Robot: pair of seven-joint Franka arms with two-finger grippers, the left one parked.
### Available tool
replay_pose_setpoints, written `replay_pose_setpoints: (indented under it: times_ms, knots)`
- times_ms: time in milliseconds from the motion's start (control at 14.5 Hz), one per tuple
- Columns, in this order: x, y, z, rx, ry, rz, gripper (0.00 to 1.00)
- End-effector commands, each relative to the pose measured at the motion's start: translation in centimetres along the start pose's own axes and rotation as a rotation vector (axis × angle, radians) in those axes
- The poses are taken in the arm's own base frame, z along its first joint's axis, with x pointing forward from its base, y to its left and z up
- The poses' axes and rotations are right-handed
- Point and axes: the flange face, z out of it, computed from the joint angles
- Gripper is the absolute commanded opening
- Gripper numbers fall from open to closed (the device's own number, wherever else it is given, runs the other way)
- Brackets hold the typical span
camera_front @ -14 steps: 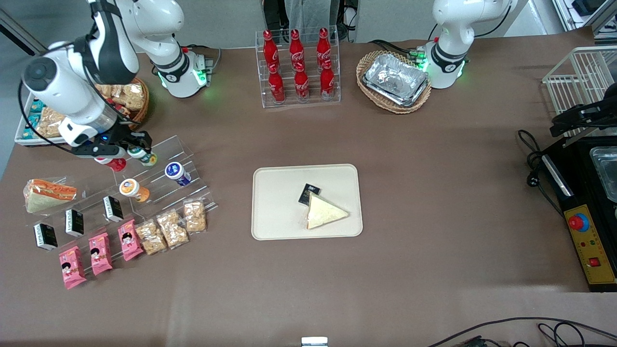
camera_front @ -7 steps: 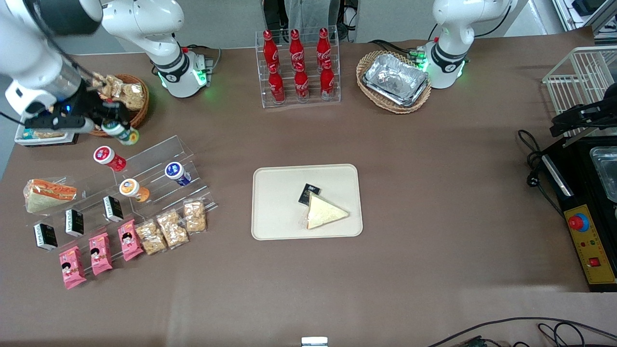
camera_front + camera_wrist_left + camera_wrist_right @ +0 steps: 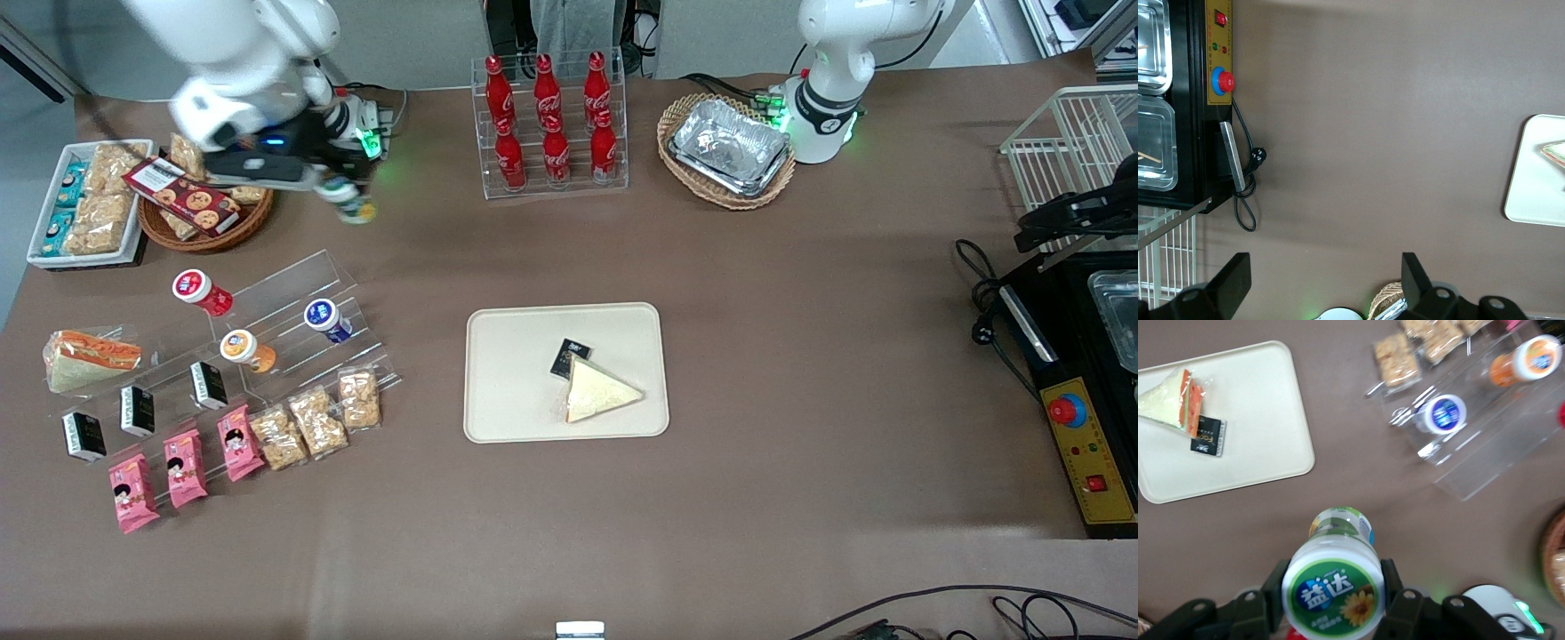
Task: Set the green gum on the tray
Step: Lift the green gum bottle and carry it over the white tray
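The gum point(image 3: 1333, 587) is a small bottle with a green-and-white lid (sunflower print) and a yellow-green body. The gripper point(image 3: 342, 191) clamps it in the air, farther from the camera than the tray point(image 3: 516, 373). Six cola bottles point(image 3: 547, 120) stand in a rack; three pink packets point(image 3: 182, 469) lie near the camera.

Six cola bottles point(image 3: 548, 120) (three pink packets point(image 3: 182, 466))
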Motion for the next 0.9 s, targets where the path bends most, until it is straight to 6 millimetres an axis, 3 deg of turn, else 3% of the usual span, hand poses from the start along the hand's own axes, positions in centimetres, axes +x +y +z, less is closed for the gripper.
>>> replay_pose_setpoints:
  times_ms: [0, 207, 483, 828]
  knots:
    - [0.3, -6.8, 8.0, 0.024, -0.030, 0.092, 0.29]
    - [0.9, -11.0, 15.5, 0.061, -0.045, 0.176, 0.29]
    - [2.6, -13.1, 23.2, 0.057, -0.031, 0.191, 0.29]
    - [2.5, -14.8, 29.5, 0.066, -0.046, 0.187, 0.29]
